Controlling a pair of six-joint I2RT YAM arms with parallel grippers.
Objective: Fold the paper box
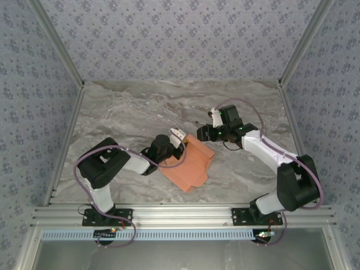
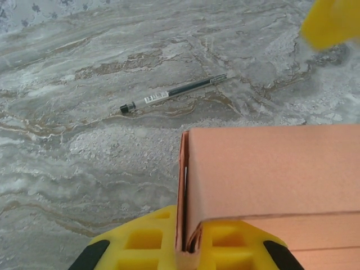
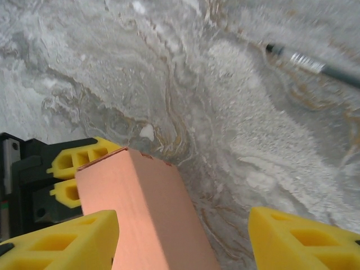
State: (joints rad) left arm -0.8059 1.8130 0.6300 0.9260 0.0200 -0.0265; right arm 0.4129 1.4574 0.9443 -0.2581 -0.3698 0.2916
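Observation:
The paper box (image 1: 190,164) is a salmon-orange card piece, partly folded up, lying on the marble table near the middle. My left gripper (image 1: 176,138) is shut on its left edge. In the left wrist view the yellow fingers (image 2: 147,239) pinch a doubled card wall (image 2: 184,185), and a folded panel (image 2: 270,174) spreads off to the right. My right gripper (image 1: 203,134) hovers at the box's far right corner, open. In the right wrist view the box (image 3: 140,208) rises between the spread fingers (image 3: 67,242), close to the left one and apart from the right one.
A black and clear pen (image 2: 171,94) lies on the marble just beyond the box, also in the right wrist view as the pen (image 3: 315,63). Patterned walls and aluminium rails (image 1: 67,140) bound the table (image 1: 129,112).

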